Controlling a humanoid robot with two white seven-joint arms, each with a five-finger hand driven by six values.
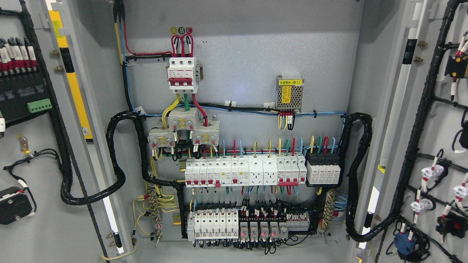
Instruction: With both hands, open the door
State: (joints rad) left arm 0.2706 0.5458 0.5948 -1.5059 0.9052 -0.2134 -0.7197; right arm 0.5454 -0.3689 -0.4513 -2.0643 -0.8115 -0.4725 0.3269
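Already both doors stand wide, and neither robot hand is in sight, so I cannot tell what the fingers are doing.
Left door (pixel 40 153) and right door (pixel 435 138) are swung out, wiring on their inner faces; between them the cabinet back panel (pixel 241 44) carries a red-handled main breaker (pixel 182 75) above rows of white breakers (pixel 241 171).

backdrop: grey metal back panel (pixel 248 54) | light: soft bluish glare at centre | room: hidden
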